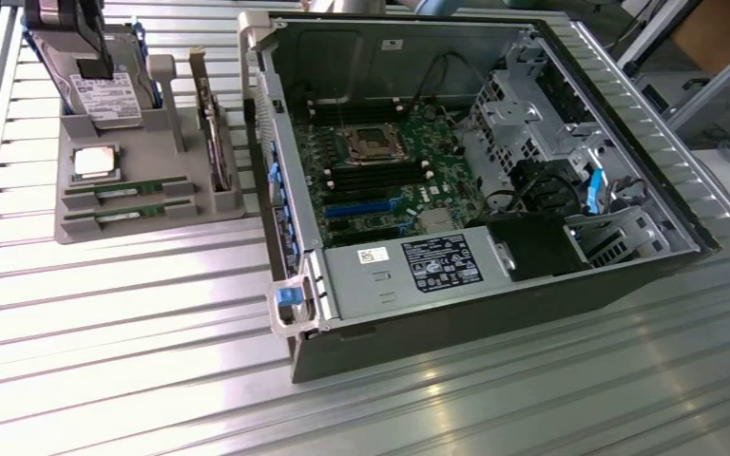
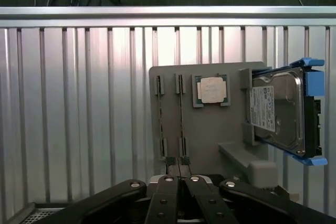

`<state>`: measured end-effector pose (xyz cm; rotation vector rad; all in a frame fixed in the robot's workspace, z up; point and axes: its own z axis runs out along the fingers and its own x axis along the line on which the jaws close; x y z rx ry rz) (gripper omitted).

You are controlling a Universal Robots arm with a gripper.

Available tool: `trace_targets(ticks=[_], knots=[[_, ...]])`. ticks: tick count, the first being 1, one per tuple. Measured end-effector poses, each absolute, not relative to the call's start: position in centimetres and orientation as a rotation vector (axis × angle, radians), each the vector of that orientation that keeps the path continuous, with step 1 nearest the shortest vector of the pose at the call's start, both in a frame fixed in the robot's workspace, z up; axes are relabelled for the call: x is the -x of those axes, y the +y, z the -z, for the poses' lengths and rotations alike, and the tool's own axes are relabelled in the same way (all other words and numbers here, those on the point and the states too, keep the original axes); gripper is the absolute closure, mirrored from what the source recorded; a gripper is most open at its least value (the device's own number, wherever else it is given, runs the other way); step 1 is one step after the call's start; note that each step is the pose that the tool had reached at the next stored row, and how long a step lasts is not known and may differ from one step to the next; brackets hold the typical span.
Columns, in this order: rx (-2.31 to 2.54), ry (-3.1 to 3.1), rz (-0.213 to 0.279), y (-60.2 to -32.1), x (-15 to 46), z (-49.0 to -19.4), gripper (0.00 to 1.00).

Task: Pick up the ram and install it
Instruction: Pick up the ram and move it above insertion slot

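Remote op, wrist cam: my hand (image 2: 181, 176) hangs over the slatted metal desk (image 2: 79, 103) with its fingers pressed together, gripping nothing, roughly in line w/ the near ends of the two ram sticks (image 2: 180, 114). Both sticks sit edge-up, side by side in parallel slots of the gray holder (image 2: 210, 135); I can't tell how far above them the hand is. The square silver processor chip (image 2: 212, 89) lies in its own recess just beside the sticks, and the hard drive (image 2: 278, 111) in its blue-tabbed frame stands at the holder's far side. Exterior cam: the holder (image 1: 149, 226) rests on the desk (image 1: 111, 361) at that view's left, the ram sticks (image 1: 130, 189) at its front, the processor chip (image 1: 95, 163) behind them, the hard drive (image 1: 102, 90) further back, and a card w/ metal bracket (image 1: 217, 142) upright along its edge. Just beside it, to that view's right, the PC case (image 1: 467, 318) lies open, showing the green motherboard (image 1: 397, 185), the CPU socket (image 1: 372, 142), black memory slots (image 1: 365, 177) and the labelled power supply (image 1: 403, 271).
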<state>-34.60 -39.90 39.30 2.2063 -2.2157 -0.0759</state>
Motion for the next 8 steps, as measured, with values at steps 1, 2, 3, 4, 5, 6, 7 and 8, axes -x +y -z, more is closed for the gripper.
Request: trace_targets(ticks=[1, 2, 3, 4, 5, 6, 7, 8], knots=[[-2.214, -2.208, 0.076, -39.9, 34.6, -39.3, 0.9], [-2.23, -2.191, 0.076, -39.9, 34.6, -39.3, 0.9], [-2.244, -2.176, 0.075, -39.9, 34.6, -39.3, 0.9], [-2.259, -2.16, 0.075, -39.9, 34.6, -39.31, 0.9], [-2.277, -2.141, 0.075, -39.9, 34.6, -39.31, 0.9], [-2.291, -2.125, 0.075, -39.9, 34.6, -39.3, 0.9], [-2.298, -2.118, 0.075, -39.9, 34.6, -39.3, 0.9], [-2.306, -2.109, 0.075, -39.9, 34.6, -39.3, 0.9]])
